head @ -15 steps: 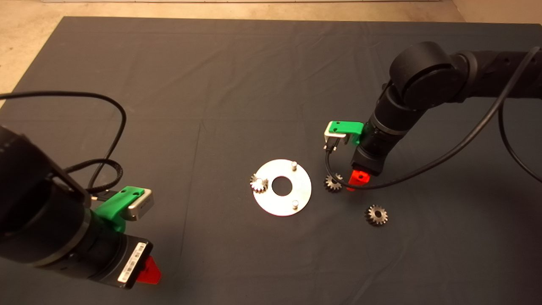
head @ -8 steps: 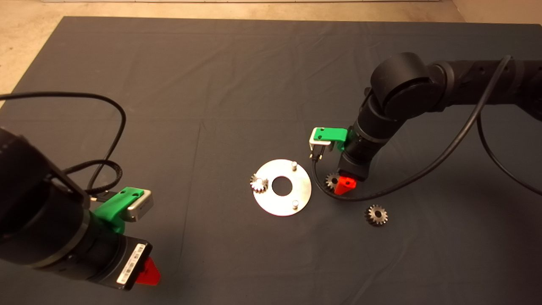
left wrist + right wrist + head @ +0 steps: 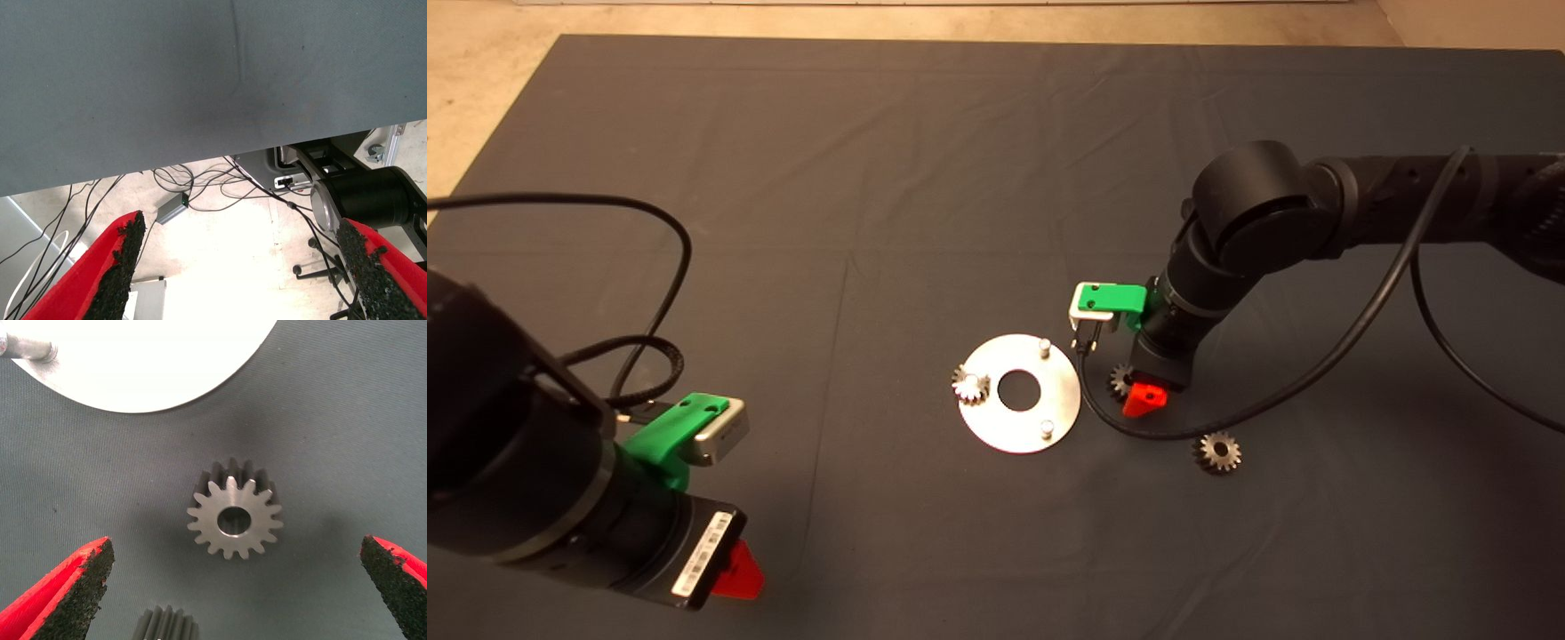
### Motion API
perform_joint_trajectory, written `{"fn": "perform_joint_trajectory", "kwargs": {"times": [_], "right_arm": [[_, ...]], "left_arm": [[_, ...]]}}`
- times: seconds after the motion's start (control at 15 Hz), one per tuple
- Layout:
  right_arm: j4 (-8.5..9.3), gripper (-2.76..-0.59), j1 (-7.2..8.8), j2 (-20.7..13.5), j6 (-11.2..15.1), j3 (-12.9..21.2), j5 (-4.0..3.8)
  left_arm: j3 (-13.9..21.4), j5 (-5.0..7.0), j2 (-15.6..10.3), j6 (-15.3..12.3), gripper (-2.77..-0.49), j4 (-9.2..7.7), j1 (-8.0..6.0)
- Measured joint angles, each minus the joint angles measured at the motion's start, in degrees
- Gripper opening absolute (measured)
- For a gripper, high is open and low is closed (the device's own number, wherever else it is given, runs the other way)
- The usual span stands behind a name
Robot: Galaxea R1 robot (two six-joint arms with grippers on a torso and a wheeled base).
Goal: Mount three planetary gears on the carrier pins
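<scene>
The shiny round disc (image 3: 1018,418) lies mid-mat with two bare carrier pins (image 3: 1043,345) (image 3: 1048,429). One planetary gear (image 3: 970,385) sits on the third pin at the disc's left edge. A second gear (image 3: 1117,381) lies flat on the mat just right of the disc. My right gripper (image 3: 1134,391) hangs right over it, open. In the right wrist view the gear (image 3: 235,518) lies between the wide-apart fingers (image 3: 67,593), untouched, with my right gripper (image 3: 235,550) centred on it. A third gear (image 3: 1216,452) lies further right, and shows again in the right wrist view (image 3: 165,623). My left gripper (image 3: 734,569) is parked at the lower left, open (image 3: 243,227).
The disc's edge (image 3: 147,360) and one pin (image 3: 27,348) show close to the gear in the right wrist view. The right arm's black cable (image 3: 1183,431) loops low over the mat between the two loose gears. The left wrist view looks past the mat's edge at floor cables (image 3: 173,212).
My right arm has moved left and come down, bringing its open gripper from beside the gear near the disc to over it. The gears, the disc and the left arm have not moved.
</scene>
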Motion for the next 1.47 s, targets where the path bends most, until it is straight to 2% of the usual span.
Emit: {"fn": "perform_joint_trajectory", "kwargs": {"times": [0.27,0.53,0.8,1.07,1.47], "right_arm": [[-0.88,-0.61,-0.24,0.0,-1.1,0.3,0.02],[-1.71,-0.61,-1.49,0.0,-2.0,0.3,0.00],[-4.12,-0.61,-2.38,0.0,-2.8,0.4,0.00],[-5.67,-0.61,-3.41,0.0,-3.0,0.4,0.01],[-6.85,-0.66,-3.97,-0.2,-3.8,0.4,0.00]], "left_arm": [[0.0,-0.02,0.0,0.0,-1.22,0.00,0.00],[0.1,-0.02,0.0,0.0,-1.22,-0.02,0.00],[0.4,-0.02,0.0,0.0,-1.22,-0.11,0.00],[0.4,-0.02,0.0,0.0,-1.22,-0.22,0.00],[0.4,-0.02,-0.1,0.0,-1.22,-0.22,0.00]]}}
